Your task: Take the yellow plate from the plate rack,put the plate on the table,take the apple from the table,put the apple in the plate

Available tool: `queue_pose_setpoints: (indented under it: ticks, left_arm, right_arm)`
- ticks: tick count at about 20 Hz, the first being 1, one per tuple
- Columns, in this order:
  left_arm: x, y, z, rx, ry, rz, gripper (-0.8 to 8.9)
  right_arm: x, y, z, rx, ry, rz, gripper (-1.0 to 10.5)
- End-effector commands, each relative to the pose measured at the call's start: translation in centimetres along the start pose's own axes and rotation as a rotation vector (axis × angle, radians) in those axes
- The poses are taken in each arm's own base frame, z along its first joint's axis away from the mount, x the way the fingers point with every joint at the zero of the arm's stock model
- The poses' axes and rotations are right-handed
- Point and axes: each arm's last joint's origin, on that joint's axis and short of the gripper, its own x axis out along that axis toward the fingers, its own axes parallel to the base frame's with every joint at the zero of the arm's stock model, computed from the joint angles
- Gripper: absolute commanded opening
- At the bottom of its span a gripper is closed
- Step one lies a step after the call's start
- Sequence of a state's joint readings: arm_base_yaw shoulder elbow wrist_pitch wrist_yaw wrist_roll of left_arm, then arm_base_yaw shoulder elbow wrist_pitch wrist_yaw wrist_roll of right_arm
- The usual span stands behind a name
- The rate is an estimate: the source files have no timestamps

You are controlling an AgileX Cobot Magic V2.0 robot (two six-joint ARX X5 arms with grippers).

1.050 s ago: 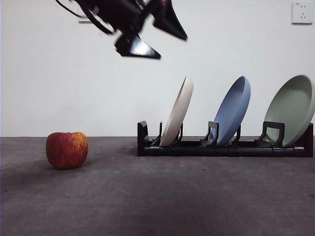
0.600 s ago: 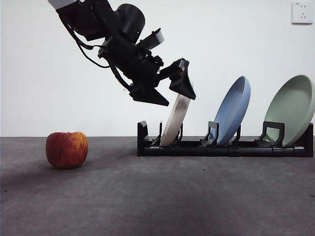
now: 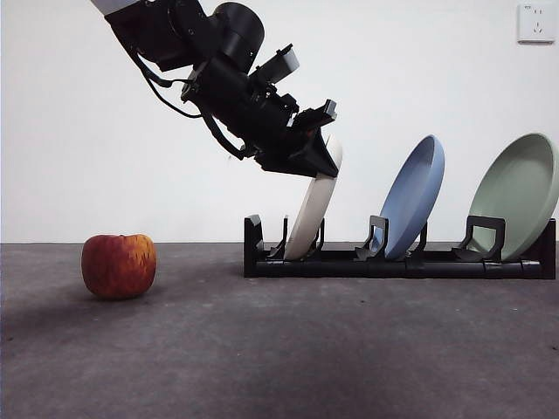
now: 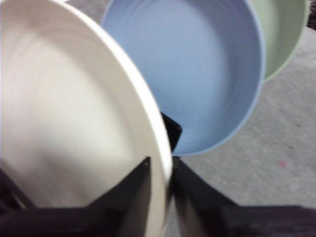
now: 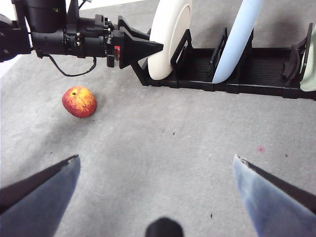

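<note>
The yellow plate (image 3: 310, 218) stands tilted in the first slot of the black plate rack (image 3: 393, 266). My left gripper (image 3: 325, 161) comes down from the upper left and is shut on the plate's top rim. In the left wrist view the two jaws pinch the rim of the plate (image 4: 74, 123), one on each side, around the gripper's midpoint (image 4: 161, 160). The apple (image 3: 119, 265) sits on the table (image 3: 279, 349) to the left of the rack. My right gripper (image 5: 155, 158) is open and empty, high above the table's front; from there I see the apple (image 5: 79, 101), the plate (image 5: 170, 34) and the left gripper (image 5: 158, 47).
A blue plate (image 3: 415, 196) and a pale green plate (image 3: 517, 194) lean in the rack's later slots, to the right of the yellow one. A white wall with a socket (image 3: 534, 22) stands behind.
My left gripper came down from the top of the view to the yellow plate's top rim, straddled it with open jaws, then closed on it. The plate and the apple have not moved.
</note>
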State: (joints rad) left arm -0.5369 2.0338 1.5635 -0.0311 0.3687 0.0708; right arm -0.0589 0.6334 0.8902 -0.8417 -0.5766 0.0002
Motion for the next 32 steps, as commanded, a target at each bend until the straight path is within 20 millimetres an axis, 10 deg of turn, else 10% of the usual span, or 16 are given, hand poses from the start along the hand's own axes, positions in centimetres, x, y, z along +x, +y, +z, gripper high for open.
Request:
queue_pose_setpoints:
  ticks: [1, 10, 22, 32]
  left_arm:
    - [0.4, 0.1, -0.4, -0.011, 0.007, -0.033, 0.21]
    - [-0.1, -0.2, 0.1, -0.07, -0.008, -0.076, -0.08]
    - [-6.6, -2.3, 5.5, -0.048, -0.137, -0.083, -0.08]
    - [-17.6, -12.2, 5.9, 0.375, 0.227, -0.002, -0.07]
  right_arm:
    - [-0.1, 0.1, 0.1, -0.005, -0.005, 0.004, 5.4]
    - [-0.1, 0.1, 0.1, -0.005, -0.005, 0.004, 5.4]
    - [-0.1, 0.1, 0.1, -0.006, -0.005, 0.004, 5.4]
    - [-0.1, 0.1, 0.1, -0.008, -0.006, 0.007, 5.4]
